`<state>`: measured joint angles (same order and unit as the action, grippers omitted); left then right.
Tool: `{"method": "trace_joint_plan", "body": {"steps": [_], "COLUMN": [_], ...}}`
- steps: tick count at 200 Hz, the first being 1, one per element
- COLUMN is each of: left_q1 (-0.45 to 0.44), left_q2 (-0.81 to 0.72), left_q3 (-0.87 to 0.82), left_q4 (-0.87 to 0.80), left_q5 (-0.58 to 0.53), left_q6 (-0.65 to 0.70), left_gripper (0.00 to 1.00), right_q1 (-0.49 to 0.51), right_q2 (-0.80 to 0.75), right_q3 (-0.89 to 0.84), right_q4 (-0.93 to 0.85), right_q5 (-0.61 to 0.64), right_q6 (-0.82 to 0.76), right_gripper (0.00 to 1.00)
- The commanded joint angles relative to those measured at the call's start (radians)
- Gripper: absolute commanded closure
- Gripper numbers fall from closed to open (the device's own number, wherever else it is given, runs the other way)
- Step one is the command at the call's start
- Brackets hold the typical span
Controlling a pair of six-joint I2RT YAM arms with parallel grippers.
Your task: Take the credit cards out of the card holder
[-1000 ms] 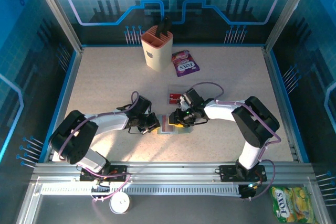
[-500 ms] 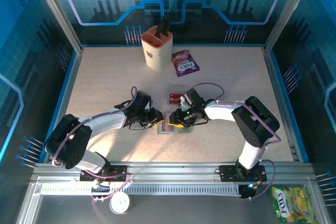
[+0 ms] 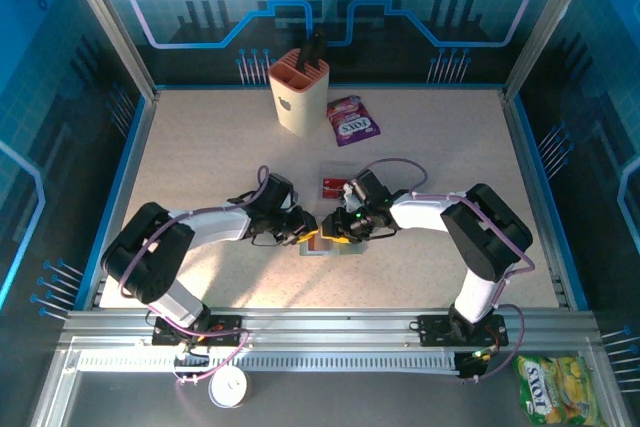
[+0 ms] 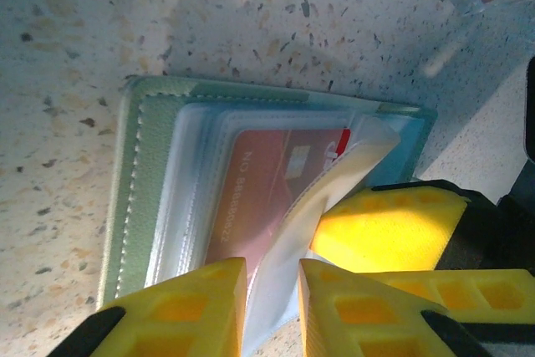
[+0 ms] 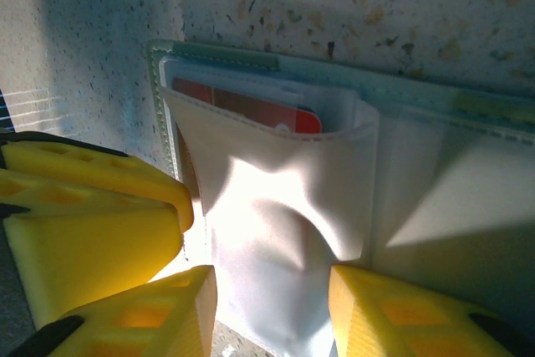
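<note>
Jaws of the left gripper [image 4: 272,273] are standing a narrow slit apart in the left wrist view. The loose edge of a clear sleeve [image 4: 284,232] is running through that slit, and I cannot tell whether the pads are pinching it. Right against the same sleeve, 1 yellow finger of the right gripper [image 5: 269,277] is sitting just beside the left one. In the right wrist view that gripper's jaws are standing partly open. The sleeve's lower edge is passing between and under them, with no firm hold that I can make out.

The sleeve is bulging up from the card holder [image 4: 134,198], which is lying flat on the speckled table [image 4: 67,39]. 1 red card [image 4: 251,198] is sitting in a pocket behind the lifted sleeve. The right wrist view is showing its top edge peeking above the sleeve's rim.

The top view is adding the wider layout. Both grippers are meeting tip to tip over the holder near the table's middle. Just beyond them, loose red cards [image 3: 335,185] are lying on a clear patch. Farther back a beige slotted cup [image 3: 298,102] is holding a dark tool [image 3: 316,47], with a purple-and-white candy packet [image 3: 353,119] just to its right.
</note>
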<state>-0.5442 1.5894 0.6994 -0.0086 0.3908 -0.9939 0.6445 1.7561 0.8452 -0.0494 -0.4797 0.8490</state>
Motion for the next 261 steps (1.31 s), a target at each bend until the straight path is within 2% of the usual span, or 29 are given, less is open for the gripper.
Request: {"method": "trace_joint_plan", "body": {"steps": [1, 68, 86, 146, 177, 261], "left_q1": [0.006, 0.005, 0.004, 0.004, 0.005, -0.009], "left_q2": [0.018, 0.031, 0.036, 0.029, 0.017, 0.024], "left_q3": [0.029, 0.027, 0.027, 0.027, 0.039, 0.098], "left_q4": [0.021, 0.025, 0.04, 0.055, 0.045, 0.009], "left_q5": [0.034, 0.032, 0.042, 0.048, 0.052, 0.059], "left_q6": [-0.008, -0.011, -0.016, -0.027, -0.028, -0.023], "left_gripper": [0.76, 0.76, 0.8, 0.83, 0.82, 0.81], "right_q1": [-0.009, -0.009, -0.009, -0.008, -0.011, -0.076], "right_q2": [0.022, 0.023, 0.023, 0.012, -0.057, -0.209], "right_q3": [-0.023, -0.035, -0.038, -0.044, -0.062, -0.076], "right_q4": [-0.013, 0.01, 0.013, 0.021, 0.043, -0.057], "right_q5": [-0.005, -0.01, -0.013, -0.014, 0.012, 0.067], "right_q6": [0.012, 0.024, 0.024, 0.029, 0.036, -0.019], "right_gripper": [0.58, 0.58, 0.58, 0.58, 0.58, 0.58]}}
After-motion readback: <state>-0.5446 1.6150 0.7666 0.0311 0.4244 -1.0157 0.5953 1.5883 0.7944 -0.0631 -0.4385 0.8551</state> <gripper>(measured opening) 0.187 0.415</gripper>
